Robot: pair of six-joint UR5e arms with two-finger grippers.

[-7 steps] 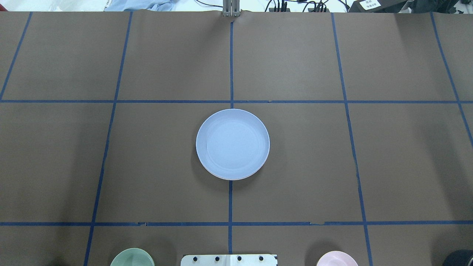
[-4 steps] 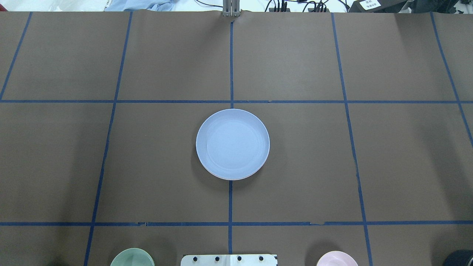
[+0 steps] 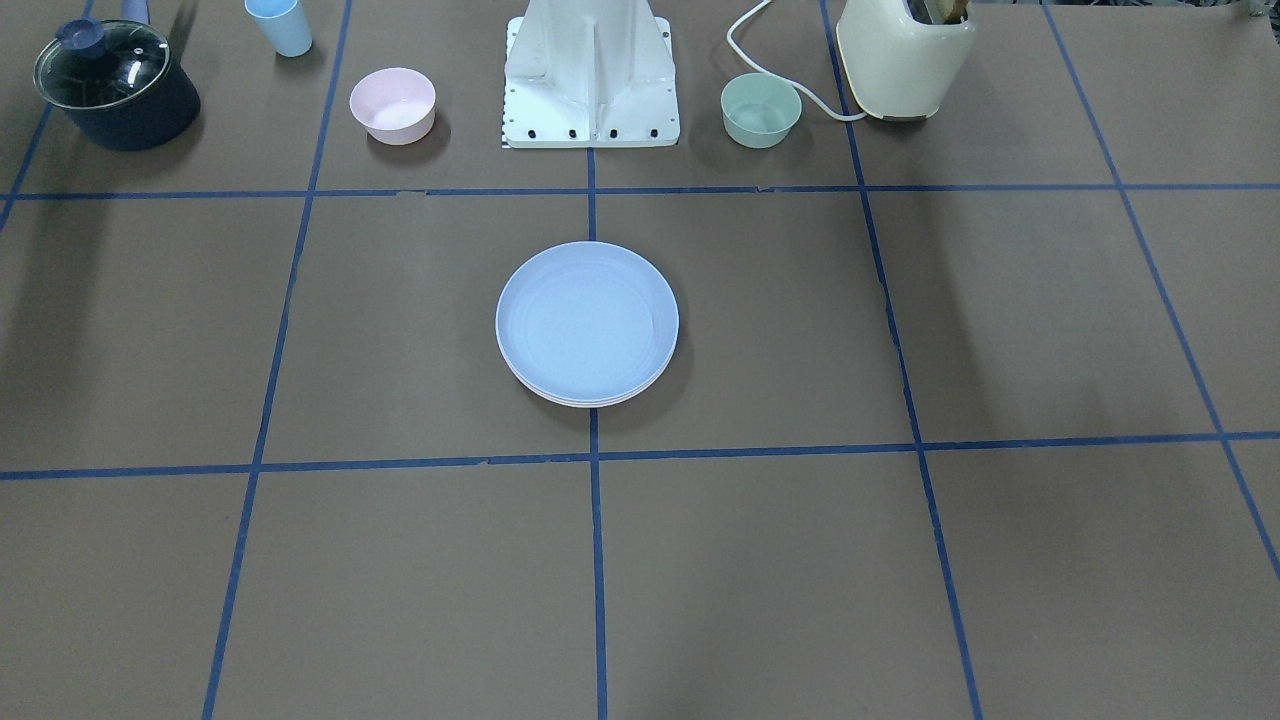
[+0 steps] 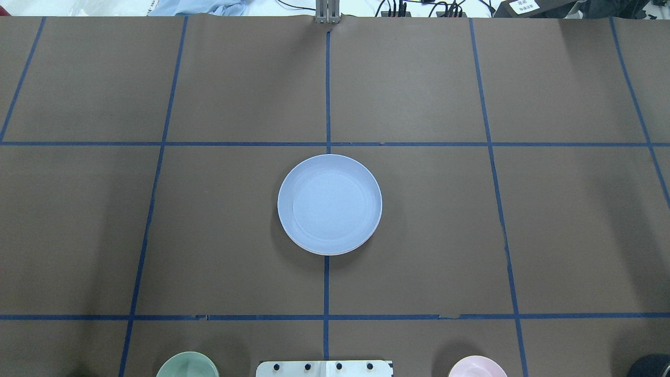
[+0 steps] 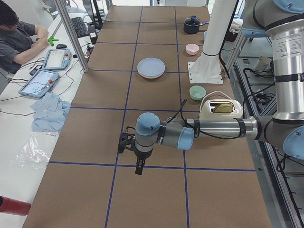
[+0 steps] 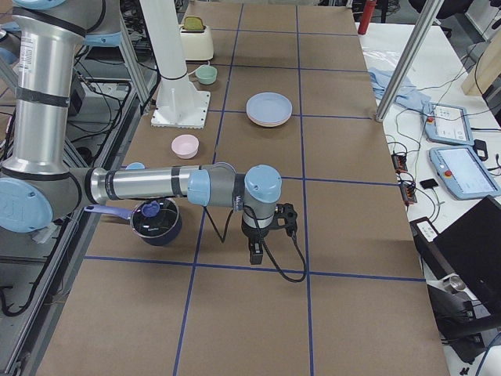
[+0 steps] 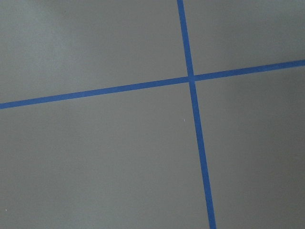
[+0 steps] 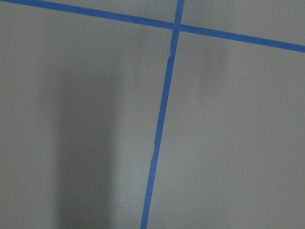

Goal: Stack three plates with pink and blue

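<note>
Two grippers well apart from plate stack (image 4: 329,204), left gripper (image 5: 138,167), right gripper (image 6: 255,252), open or shut unclear, blue (image 3: 587,318) uppermost, pink (image 3: 590,402) rim beneath.

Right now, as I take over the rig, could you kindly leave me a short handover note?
The left gripper hangs above bare table far from the plates, holding no plate; open or shut, I cannot tell.
The right gripper likewise.
The light blue plate tops the stack at the table's centre; paler rims, pinkish, show under it.
Done: stacking looks finished.
Left: confirm that three plates are there.
</note>
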